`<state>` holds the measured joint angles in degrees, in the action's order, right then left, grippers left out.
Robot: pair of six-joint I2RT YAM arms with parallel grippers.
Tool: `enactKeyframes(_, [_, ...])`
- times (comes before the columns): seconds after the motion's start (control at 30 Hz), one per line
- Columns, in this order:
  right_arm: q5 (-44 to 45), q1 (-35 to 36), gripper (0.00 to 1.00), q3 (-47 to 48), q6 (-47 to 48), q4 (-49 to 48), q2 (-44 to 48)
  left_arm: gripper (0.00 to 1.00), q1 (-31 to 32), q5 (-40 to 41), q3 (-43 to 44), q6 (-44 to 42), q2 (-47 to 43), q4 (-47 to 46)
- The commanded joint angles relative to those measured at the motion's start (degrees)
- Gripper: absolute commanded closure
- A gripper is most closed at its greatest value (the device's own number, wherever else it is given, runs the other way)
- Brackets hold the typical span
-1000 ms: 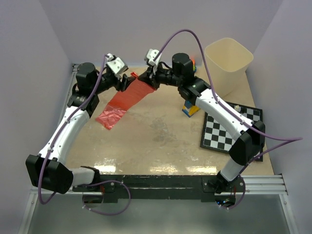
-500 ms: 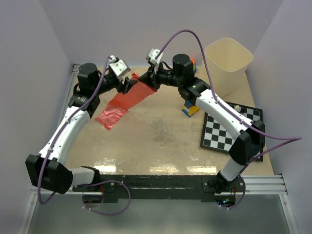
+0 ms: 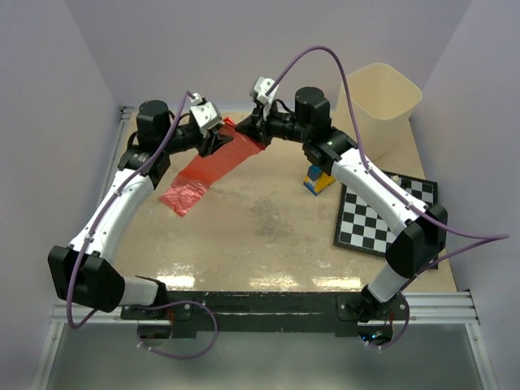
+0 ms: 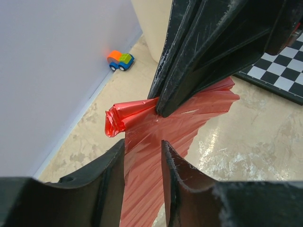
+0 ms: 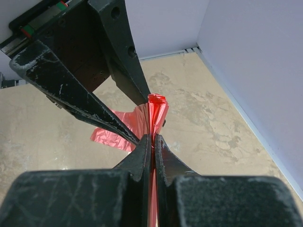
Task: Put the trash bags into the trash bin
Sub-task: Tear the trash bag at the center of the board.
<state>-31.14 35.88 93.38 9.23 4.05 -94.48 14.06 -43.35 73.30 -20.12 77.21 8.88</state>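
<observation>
right gripper [image 5: 152, 138] pinching trash bag [image 3: 197, 177], left gripper [image 4: 142, 144] half-open astride it, grasped end hidden overhead

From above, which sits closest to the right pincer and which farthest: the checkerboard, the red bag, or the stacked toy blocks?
1. The red bag: pinched in the right pincer, at the back of the table.
2. The toy blocks: to its right, under the right arm.
3. The checkerboard: farthest, on the right side, nearer the arm bases.
</observation>
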Motion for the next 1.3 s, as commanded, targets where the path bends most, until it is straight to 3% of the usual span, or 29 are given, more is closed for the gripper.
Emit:
enactKeyframes(0.0, [-1.1, -0.3, 1.00, 1.5, 0.3, -0.5, 1.5, 0.66, 0.3, -3.1, 3.3, 0.9, 0.9, -2.8])
enactKeyframes(0.13, [-1.1, -0.4, 1.00, 1.7, 0.3, -0.3, 1.1, 0.69, 0.3, -3.8, 4.0, 1.1, 1.7, -2.4])
enactKeyframes(0.47, [-1.2, -0.7, 1.00, 2.9, -1.8, 0.0, -0.5, 0.90, 0.3, -3.1, 3.9, -0.1, 2.0, -1.2])
enactKeyframes(0.6, [0.5, -0.9, 1.00, 2.4, -7.5, -1.3, -1.3, 1.00, 0.4, -1.7, 4.0, -1.2, 2.0, -0.7])
enactKeyframes(0.8, [3.3, -1.2, 1.00, -0.7, -24.3, -6.9, -2.7, 1.00, 1.1, 1.8, 3.5, -8.0, 1.7, 3.1])
enactKeyframes(1.0, [9.7, -1.9, 1.00, 2.7, -29.3, -6.9, -9.0, 1.00, 5.4, 4.2, -0.8, -14.9, -2.0, 6.4])
enactKeyframes(1.27, [21.3, -2.0, 1.00, 3.0, -33.2, -4.1, -12.5, 1.00, 8.6, 5.3, -2.5, -13.5, -3.6, 8.4])
